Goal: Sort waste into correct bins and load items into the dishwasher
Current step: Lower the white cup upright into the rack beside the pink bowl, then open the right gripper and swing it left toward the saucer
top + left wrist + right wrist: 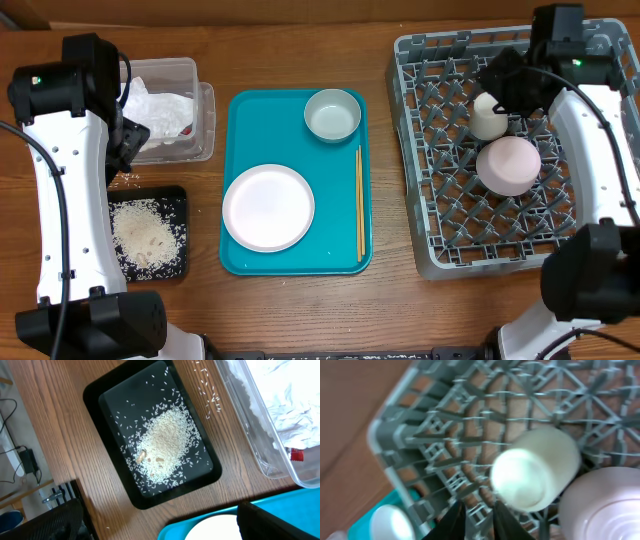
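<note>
In the grey dishwasher rack (pixel 440 230) a pale cup (pixel 488 117) lies beside an upturned bowl (pixel 508 165). My right gripper (pixel 475 510) hovers just above the rack next to the cup (pixel 535 475), its jaws a little apart with nothing between them. A white plate (pixel 268 207), a small white bowl (pixel 332 115) and chopsticks (pixel 360 205) lie on the teal tray (pixel 250 110). The clear tub (pixel 205 110) holds the napkin (pixel 290 405) and red wrapper (pixel 297 455). Rice (pixel 167 440) fills the black tray (pixel 95 395). My left gripper (pixel 165 527) is wide open and empty above the table.
A few loose rice grains (pixel 207 395) lie on the wood between the black tray and the tub. The left arm (pixel 70 150) stands over the table's left side, and the right arm (pixel 600 130) reaches across the rack's far right corner.
</note>
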Robot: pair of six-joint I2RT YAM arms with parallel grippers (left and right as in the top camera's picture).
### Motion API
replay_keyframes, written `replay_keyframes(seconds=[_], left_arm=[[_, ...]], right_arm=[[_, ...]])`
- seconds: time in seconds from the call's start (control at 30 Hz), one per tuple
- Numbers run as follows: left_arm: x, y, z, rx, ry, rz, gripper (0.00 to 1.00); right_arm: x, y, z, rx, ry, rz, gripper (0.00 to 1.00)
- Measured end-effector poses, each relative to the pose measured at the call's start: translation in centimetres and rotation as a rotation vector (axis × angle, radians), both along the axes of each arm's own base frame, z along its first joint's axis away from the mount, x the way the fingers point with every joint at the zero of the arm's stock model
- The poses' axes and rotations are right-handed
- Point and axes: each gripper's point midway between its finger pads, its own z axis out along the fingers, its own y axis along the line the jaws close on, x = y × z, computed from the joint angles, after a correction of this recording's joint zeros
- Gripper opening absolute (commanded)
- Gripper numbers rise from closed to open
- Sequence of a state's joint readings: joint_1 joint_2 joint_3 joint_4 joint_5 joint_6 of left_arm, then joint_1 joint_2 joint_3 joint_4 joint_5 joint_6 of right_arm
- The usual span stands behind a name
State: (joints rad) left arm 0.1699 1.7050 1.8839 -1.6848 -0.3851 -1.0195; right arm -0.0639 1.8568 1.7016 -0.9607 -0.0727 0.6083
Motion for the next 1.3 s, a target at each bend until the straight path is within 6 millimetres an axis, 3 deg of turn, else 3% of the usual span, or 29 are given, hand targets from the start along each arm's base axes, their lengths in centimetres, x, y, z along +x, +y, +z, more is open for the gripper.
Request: replay_keyframes(seconds=[0.2, 0.5, 0.6, 0.67, 0.8, 0.97, 1.17, 1.3], left_arm=[[0.0, 0.0, 0.0, 0.000, 0.000, 0.000, 1.00], [0.0, 0.0, 0.0, 0.000, 0.000, 0.000, 1.00], [0.0, 0.0, 0.0, 0.000, 0.000, 0.000, 1.00], [0.0, 0.0, 0.0, 0.000, 0.000, 0.000, 1.00], [0.0, 0.0, 0.0, 0.000, 0.000, 0.000, 1.00], [0.0, 0.0, 0.0, 0.000, -0.001, 0.000, 1.00], [0.0, 0.0, 0.0, 0.000, -0.001, 0.000, 1.00], [0.0, 0.0, 0.0, 0.000, -0.001, 0.000, 1.00]], right_arm=[[0.2, -0.8, -4.0, -0.022, 0.095, -0.046, 0.14], [-0.8, -1.3, -4.9, -0.033, 0.157, -0.068, 0.04], [-1.8, -1.8, -4.5, -0.036, 0.194, -0.083, 0.06], [-2.1, -1.9, -3.6, -0.034, 0.190, -0.086, 0.14], [-1.7, -0.9, 0.5, -0.002, 0.086, -0.025, 0.32], [-0.8, 3.0, 6.6, 0.071, -0.109, 0.125, 0.75], [0.7, 10.3, 8.5, 0.091, -0.237, 0.349, 0.93], [1.7, 16.1, 8.7, 0.077, -0.319, 0.486, 0.96]])
